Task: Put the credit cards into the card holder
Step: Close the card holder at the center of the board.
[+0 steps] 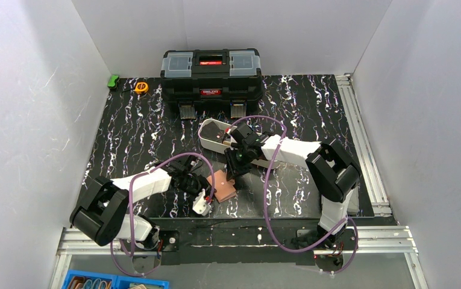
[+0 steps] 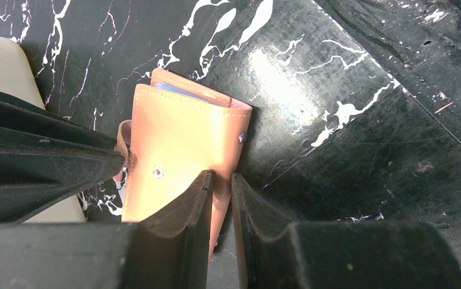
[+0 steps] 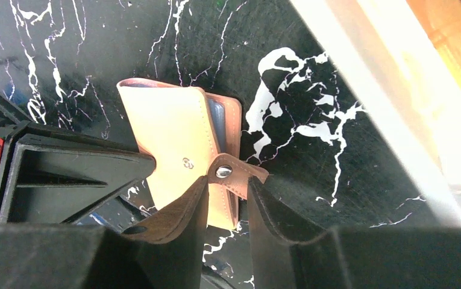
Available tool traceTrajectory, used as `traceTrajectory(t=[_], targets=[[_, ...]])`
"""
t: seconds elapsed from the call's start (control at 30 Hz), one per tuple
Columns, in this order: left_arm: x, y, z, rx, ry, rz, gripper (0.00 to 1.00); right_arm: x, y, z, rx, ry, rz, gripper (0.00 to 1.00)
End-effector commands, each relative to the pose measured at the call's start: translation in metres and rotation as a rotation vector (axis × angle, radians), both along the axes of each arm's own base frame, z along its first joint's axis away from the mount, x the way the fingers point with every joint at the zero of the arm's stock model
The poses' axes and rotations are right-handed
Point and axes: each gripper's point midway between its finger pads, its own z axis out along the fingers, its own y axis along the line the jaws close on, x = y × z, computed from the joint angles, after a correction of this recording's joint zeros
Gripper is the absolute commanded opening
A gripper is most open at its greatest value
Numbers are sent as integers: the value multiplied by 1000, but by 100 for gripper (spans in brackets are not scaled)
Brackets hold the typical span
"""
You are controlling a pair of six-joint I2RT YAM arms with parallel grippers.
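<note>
The tan-pink card holder (image 1: 223, 189) lies on the black mat between the two arms. A pale blue-grey credit card (image 3: 219, 113) sits inside it, and its edge (image 2: 179, 91) peeks out at the far side. My left gripper (image 2: 220, 178) is shut on the card holder's (image 2: 179, 150) near left edge. My right gripper (image 3: 228, 183) is open over the holder (image 3: 167, 138), with the snap tab (image 3: 231, 173) lying at its fingertips. From above, the left gripper (image 1: 206, 196) is at the holder's left and the right gripper (image 1: 237, 162) just behind it.
A long white tray (image 1: 211, 131) stands just behind the right gripper; its wall (image 3: 390, 108) fills the right wrist view's upper right, with something orange (image 3: 451, 30) inside. A black toolbox (image 1: 211, 73) stands at the back. A small orange item (image 1: 141, 87) and a green one (image 1: 114, 81) lie at the back left.
</note>
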Motion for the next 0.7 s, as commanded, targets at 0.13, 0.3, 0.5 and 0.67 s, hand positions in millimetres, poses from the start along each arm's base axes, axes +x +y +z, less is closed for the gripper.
traceTrajectory(t=[0.13,0.3,0.5,0.67], targets=[[-28,7,-9,19,112,-22,15,6,-1,8,-3,-28,26,29],[-29,8,-9,15,113,-21,13,7,-3,20,7,-55,19,36],[-31,8,-10,15,115,-22,13,15,-18,38,-98,-169,-4,51],[-32,9,-11,14,114,-23,13,14,-19,36,-169,-201,4,50]])
